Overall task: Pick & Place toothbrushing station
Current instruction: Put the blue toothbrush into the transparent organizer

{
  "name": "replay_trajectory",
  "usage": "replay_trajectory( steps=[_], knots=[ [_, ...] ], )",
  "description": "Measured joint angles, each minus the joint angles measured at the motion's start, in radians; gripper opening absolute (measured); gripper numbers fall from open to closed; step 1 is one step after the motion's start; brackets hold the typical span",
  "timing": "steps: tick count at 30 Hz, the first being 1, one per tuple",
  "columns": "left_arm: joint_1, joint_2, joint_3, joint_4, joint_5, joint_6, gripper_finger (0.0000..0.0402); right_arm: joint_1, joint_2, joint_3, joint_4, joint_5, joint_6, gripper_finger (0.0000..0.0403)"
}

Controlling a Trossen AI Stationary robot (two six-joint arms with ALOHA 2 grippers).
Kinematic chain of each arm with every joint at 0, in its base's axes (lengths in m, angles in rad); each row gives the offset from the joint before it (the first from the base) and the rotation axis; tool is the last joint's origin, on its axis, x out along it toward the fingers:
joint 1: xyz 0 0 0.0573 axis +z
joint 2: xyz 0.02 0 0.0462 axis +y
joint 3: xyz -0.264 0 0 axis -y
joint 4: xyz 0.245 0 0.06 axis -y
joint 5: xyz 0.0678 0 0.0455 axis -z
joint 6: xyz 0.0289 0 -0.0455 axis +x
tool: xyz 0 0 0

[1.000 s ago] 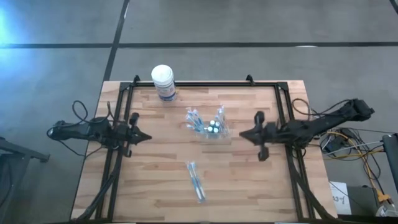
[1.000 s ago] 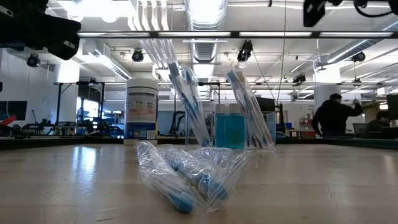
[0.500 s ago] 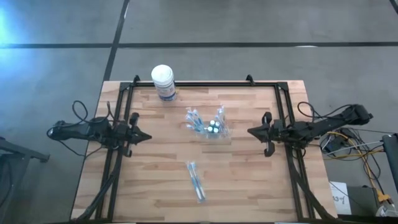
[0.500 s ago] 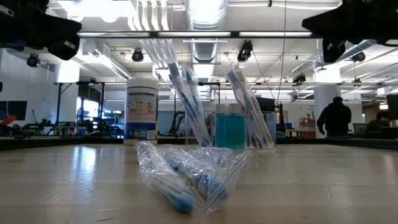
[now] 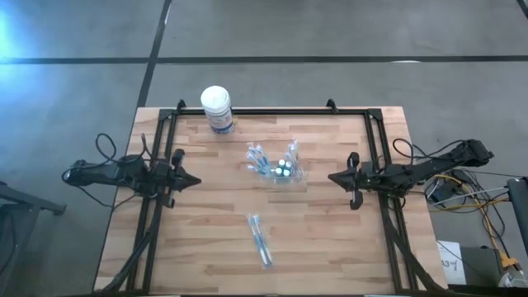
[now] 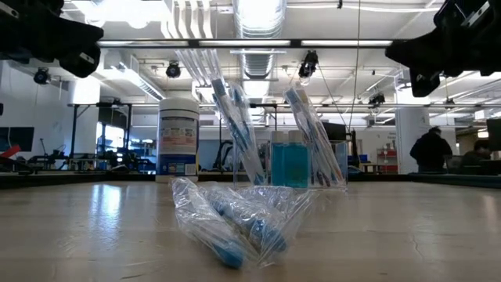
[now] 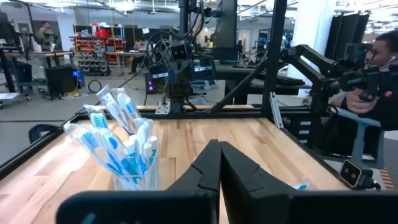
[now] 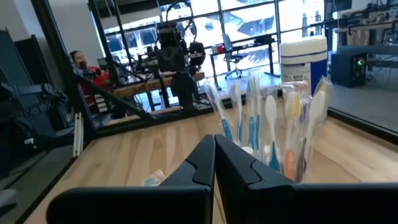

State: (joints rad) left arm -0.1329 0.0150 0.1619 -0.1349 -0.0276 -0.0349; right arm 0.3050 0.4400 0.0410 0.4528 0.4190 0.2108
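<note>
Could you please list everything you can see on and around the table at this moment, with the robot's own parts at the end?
Toothbrush holder: one, clear plastic, middle of the table, standing upright with wrapped toothbrushes in it.
Wrapped toothbrushes in the holder: several, blue and white, leaning outward.
Wrapped toothbrushes lying loose: one small bundle in clear wrap, blue, on the table's near part, apart from the holder.
Canister: one, white lid, blue label, far left corner of the table.
Table: one, light wood with a black frame.
People: several, one in red, in the room around the table.
Left gripper: one, dark, shut, at the table's left side, holding nothing.
Right gripper: one, dark, shut, at the table's right side, holding nothing.
</note>
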Motion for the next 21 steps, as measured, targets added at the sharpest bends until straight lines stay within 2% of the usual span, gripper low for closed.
replay_trajectory(
  steps=[5, 12, 16, 21],
  knots=[
    [0.0, -0.001, 0.0, 0.0, 0.0, -0.003, 0.0007, 0.0, 0.0, 0.0, -0.004, 0.0, 0.005, 0.0008],
    [0.0, 0.0, 0.0, 0.0, -0.061, -0.024, 0.0016, 0.0, 0.028, 0.002, -0.051, -0.031, 0.133, 0.0008],
    [0.0, 0.0, 0.0, 0.0, -0.062, -0.025, 0.0009, 0.002, 0.1, 0.047, -0.126, -0.034, 0.25, 0.0008],
    [0.0, 0.0, -0.001, -0.001, -0.062, -0.023, 0.0008, 0.036, 0.275, 0.139, -0.139, -0.027, 0.301, 0.0008]
  ],
)
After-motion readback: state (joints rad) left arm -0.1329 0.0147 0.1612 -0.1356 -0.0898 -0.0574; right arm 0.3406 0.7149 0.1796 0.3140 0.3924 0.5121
